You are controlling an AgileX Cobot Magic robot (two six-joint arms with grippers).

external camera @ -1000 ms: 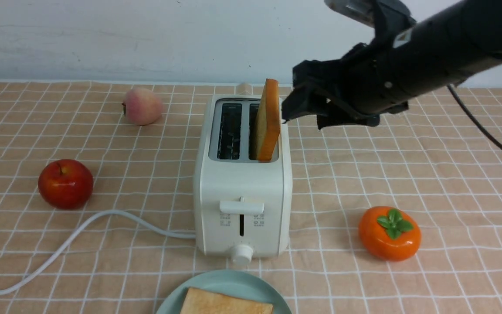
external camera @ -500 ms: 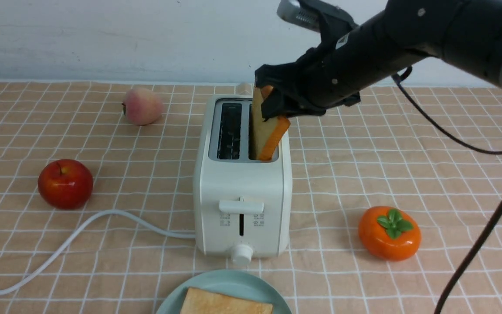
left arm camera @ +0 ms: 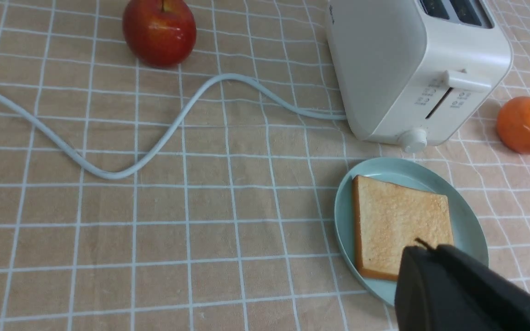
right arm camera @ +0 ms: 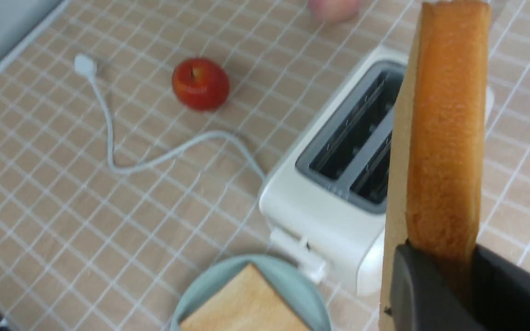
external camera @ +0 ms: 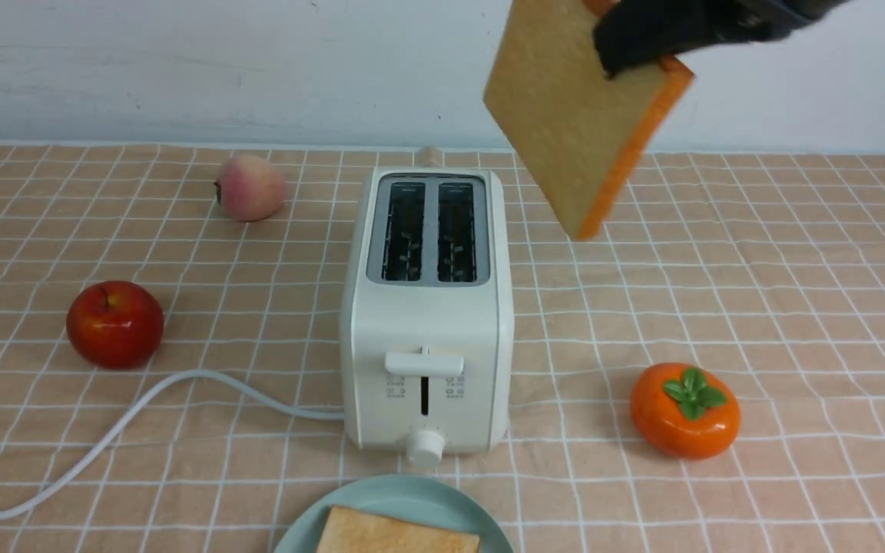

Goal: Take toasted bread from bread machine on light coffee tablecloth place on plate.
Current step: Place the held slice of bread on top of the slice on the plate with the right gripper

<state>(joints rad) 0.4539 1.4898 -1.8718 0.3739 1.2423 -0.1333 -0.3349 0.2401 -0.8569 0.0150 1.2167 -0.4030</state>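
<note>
Carrying the second slice (external camera: 565,115) now, by the look of it: right tool (right arm camera: 435,276) pinched on it, jaws parted only by the bread's thickness, slice tilted in the air, clear of the toaster (external camera: 427,322). Left tool (left arm camera: 430,257) closed, nothing gripped. Other slice (left arm camera: 398,225) flat on the plate (left arm camera: 469,220). Next: bring it over the plate, level it, lower onto the first slice, release. Risk: slipping while rotating.
</note>
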